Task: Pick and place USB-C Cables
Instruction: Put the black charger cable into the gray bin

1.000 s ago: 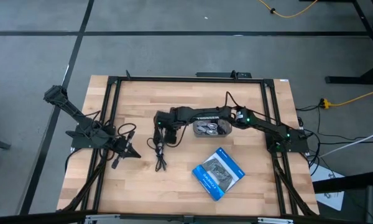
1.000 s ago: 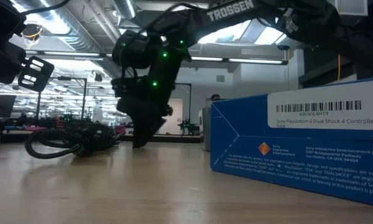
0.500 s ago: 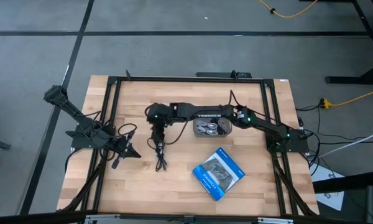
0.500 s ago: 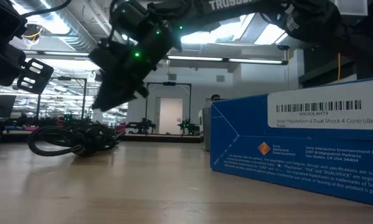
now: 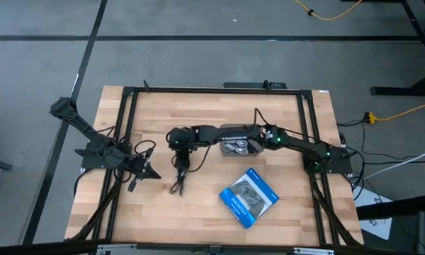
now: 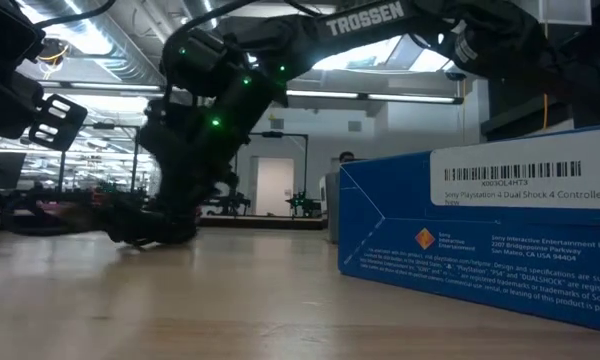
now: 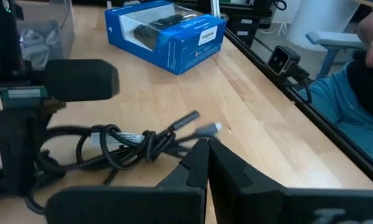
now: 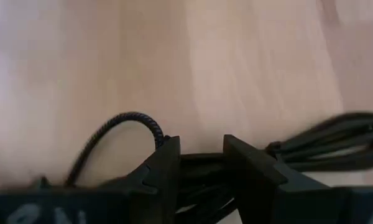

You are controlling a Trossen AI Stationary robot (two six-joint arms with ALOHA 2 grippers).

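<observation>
A black USB-C cable bundle (image 5: 178,177) lies on the wood left of the table's middle, its plug ends (image 7: 196,124) pointing to the near edge. My right arm reaches across from the right. My right gripper (image 5: 178,150) is down on the bundle's far part and part open. More cables lie in a small clear bin (image 5: 241,146). My left gripper (image 5: 147,172) waits at the left side, shut, fingers (image 7: 205,152) pointing toward the bundle (image 7: 130,144). My right gripper is part open over the bundled far part of the cable (image 8: 202,163), not pinching it. It comes from above, slanting down (image 6: 165,225). The cable lies on the table, with a loop (image 8: 124,121) and strands (image 8: 336,146) spreading out either side.
The blue printed packet (image 5: 249,197) lies near the table's near-right part, close in the low view (image 6: 480,230). The bin stands between it and the far side. A black frame rail (image 5: 127,142) runs along the table's left and right sides. A person sits beyond the near edge (image 7: 360,81).
My right gripper has swung from beside the cable up and toward the table's left, over the bundle, then come down onto it. The cable's plug ends have shifted slightly toward the left.
</observation>
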